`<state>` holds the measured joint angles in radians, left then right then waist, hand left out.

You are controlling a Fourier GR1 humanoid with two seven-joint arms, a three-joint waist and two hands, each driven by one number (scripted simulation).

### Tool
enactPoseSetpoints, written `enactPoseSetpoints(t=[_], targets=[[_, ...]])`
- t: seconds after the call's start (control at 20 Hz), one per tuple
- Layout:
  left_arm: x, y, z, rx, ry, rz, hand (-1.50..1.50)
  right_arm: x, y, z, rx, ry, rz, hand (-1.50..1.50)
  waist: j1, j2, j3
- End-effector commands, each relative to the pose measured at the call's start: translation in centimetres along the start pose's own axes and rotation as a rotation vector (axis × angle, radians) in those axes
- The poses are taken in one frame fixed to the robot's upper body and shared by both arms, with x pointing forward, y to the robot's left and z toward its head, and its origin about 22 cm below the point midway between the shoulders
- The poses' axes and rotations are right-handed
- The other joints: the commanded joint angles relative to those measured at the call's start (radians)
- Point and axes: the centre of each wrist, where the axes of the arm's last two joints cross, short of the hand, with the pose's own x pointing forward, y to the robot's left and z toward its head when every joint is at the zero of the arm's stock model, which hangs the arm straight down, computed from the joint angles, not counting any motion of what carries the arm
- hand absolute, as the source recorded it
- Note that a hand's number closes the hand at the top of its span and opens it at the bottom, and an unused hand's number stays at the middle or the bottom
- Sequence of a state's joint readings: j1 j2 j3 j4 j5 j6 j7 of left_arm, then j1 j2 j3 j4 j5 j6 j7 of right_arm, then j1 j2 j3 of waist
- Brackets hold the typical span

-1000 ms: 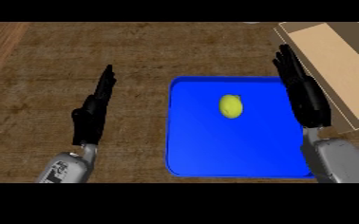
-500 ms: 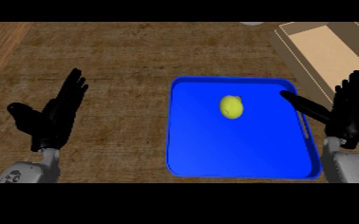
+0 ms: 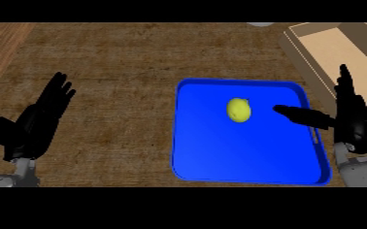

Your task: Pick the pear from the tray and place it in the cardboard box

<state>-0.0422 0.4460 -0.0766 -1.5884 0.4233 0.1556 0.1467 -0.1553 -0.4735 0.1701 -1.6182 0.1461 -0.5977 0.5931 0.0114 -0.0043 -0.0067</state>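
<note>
The counter (image 3: 108,58) is brown with a rough, woody grain. On its right half lies a glossy blue tray (image 3: 180,140), a rectangle with rounded corners and a low raised rim. The pear (image 3: 239,110) is small, smooth and yellow-green. It lies on its side in the upper middle of the tray, with bare blue floor on every side and no rim near it.

The cardboard box (image 3: 301,53) stands past the tray's far right corner. It has plain tan walls and an open top, and the view's right edge cuts it off.

The right hand (image 3: 351,119) hangs over the tray's right rim. Its fingers are straight and point away from the robot, and their tips show by the box's near wall. Its thumb (image 3: 301,115) sticks out sideways over the tray towards the pear, but a clear gap remains between them, and the hand holds nothing.

The left hand (image 3: 36,121) is over bare counter, well left of the tray, with its fingers spread apart and empty. A wide strip of counter lies between it and the tray's left rim.
</note>
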Motion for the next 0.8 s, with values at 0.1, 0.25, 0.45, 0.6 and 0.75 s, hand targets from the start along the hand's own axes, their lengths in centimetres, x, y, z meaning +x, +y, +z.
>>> enactPoseSetpoints(t=[0.1, 0.25, 0.45, 0.6, 0.75], targets=[[0.8, 0.6, -0.4, -0.022, -0.011, -0.004, 0.00, 3.7, -0.1, -0.9, 0.206, 0.210, 0.376, -1.50, 0.026, 0.005, -0.002], [0.4, 0.5, 0.3, -0.053, 0.000, 0.005, 0.00, 7.9, -0.3, -2.1, 0.289, 0.307, 0.447, -1.50, 0.041, 0.005, 0.001], [0.5, 0.8, -0.1, -0.050, 0.002, 0.002, 0.00, 11.3, 0.8, -3.3, 0.425, 0.403, 0.486, -1.50, 0.030, 0.009, 0.004], [1.0, 0.6, -0.7, -0.022, -0.014, 0.000, 0.00, 11.8, 2.4, -3.4, 0.481, 0.461, 0.490, -1.50, 0.014, 0.007, 0.005], [0.3, 0.8, 0.3, -0.023, 0.002, 0.000, 0.00, 11.7, 2.9, -5.2, 0.532, 0.544, 0.447, -1.50, 0.022, 0.007, 0.006]])
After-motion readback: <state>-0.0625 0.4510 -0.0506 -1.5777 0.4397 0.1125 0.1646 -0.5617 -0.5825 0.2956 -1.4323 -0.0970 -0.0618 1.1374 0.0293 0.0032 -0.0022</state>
